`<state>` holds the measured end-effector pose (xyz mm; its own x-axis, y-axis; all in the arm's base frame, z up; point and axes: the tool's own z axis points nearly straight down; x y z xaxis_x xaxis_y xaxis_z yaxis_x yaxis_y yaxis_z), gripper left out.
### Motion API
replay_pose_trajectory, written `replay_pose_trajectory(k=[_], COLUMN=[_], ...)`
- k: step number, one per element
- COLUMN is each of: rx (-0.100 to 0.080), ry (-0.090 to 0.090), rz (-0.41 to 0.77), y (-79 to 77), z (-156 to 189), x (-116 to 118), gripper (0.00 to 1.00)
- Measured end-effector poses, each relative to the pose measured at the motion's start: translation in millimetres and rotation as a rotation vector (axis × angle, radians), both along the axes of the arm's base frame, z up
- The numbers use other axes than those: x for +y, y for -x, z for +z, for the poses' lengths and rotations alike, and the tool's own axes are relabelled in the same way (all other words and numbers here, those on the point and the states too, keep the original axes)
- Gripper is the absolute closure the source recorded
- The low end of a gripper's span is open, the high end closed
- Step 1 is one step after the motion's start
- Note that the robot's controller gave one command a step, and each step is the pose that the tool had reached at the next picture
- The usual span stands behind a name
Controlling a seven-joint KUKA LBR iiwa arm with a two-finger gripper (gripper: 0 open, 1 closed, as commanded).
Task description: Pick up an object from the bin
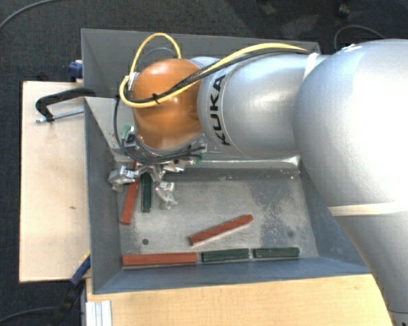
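Gripper (pixel 141 184) low over two short bars in the far-left corner of the bin (pixel 98 236).

The arm comes in from the right, its orange cover (pixel 164 104) above the gripper, whose metal fingers (pixel 164 193) stand spread apart, released, gripping nothing. Between them a short dark green bar (pixel 146 195) lies on the bin floor, pointing near-to-far. A short red bar (pixel 128 204) lies just beside it on the left, slightly tilted, its far end under the left finger. I cannot tell whether either finger touches the green bar. Well apart, toward the middle of the floor, rests a slanted red bar (pixel 221 229). Along the near wall lie, end to end from left to right, a long red bar (pixel 160 259), a green bar (pixel 224 255) and a second green bar (pixel 277 252).
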<state>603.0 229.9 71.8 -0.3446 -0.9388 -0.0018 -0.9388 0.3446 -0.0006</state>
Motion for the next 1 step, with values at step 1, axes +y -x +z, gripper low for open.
replay_pose_trajectory(k=[1], rx=[-0.001], ry=[-0.003], rz=[0.000], y=[0.1], z=[0.4], x=[1.4], gripper=[1.00])
